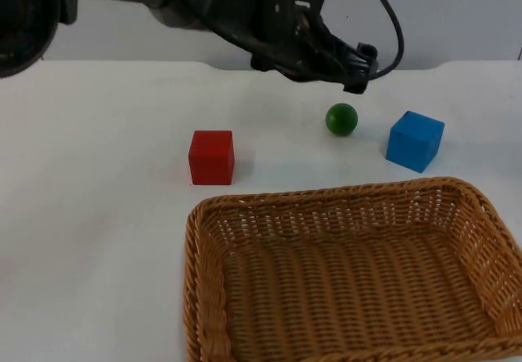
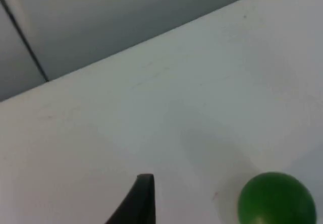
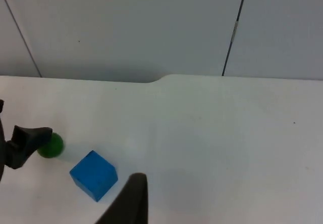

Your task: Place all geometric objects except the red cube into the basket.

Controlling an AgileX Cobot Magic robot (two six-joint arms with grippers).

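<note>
My left hand [image 1: 359, 67], grip state unclear, hovers above green ball [image 1: 342, 119]; I'd risk nudging it rolling away.

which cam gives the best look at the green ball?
Left wrist view: the green ball is large and close, though cut by the frame edge. Top view shows it whole beside the blue cube, under the left claw. Right wrist view: small, partly hidden.

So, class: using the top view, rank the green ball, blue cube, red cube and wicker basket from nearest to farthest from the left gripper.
Measured from the left gripper:
1. Green ball, just below it.
2. Blue cube, off to the ball's right.
3. Red cube, far to the left.
4. Woven wicker basket, closest to the camera; its back rim is about as near as the red cube.
</note>
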